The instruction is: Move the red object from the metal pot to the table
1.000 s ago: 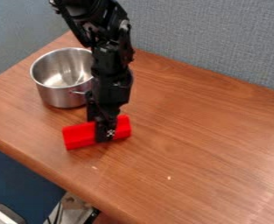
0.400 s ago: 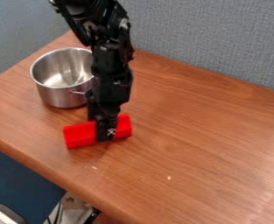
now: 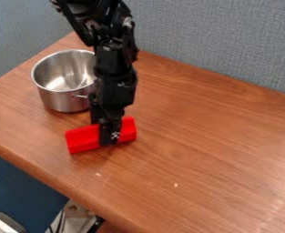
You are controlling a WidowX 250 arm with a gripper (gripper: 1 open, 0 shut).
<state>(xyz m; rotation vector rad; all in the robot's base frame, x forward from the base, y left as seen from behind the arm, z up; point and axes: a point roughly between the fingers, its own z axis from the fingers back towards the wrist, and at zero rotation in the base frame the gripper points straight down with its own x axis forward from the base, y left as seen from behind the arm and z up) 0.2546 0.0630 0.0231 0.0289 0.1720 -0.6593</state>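
Block and arm have shifted slightly since the earlier frames; the pot sits exactly as it did.

Bright red rectangular block (image 3: 99, 137) lies flat on the reddish-brown wooden tabletop (image 3: 206, 136), long axis running roughly left to right, slightly tilted in the view. It is outside the pot, just in front and to the right of it, apart from its wall.

Black gripper (image 3: 109, 136) points straight down over the right half of the block, fingers straddling it front and back. Jaws stand fairly wide, about the block's width; whether the pads press the block or merely bracket it cannot be told at this resolution. Block rests on the wood either way.

Small round shiny steel pot (image 3: 65, 80) stands upright behind and left of the block, near the table's back-left edge, its interior showing only bare metal.

Black jointed arm (image 3: 103, 36) rises from the gripper toward the top of the view, in front of a grey-blue wall (image 3: 218, 36).
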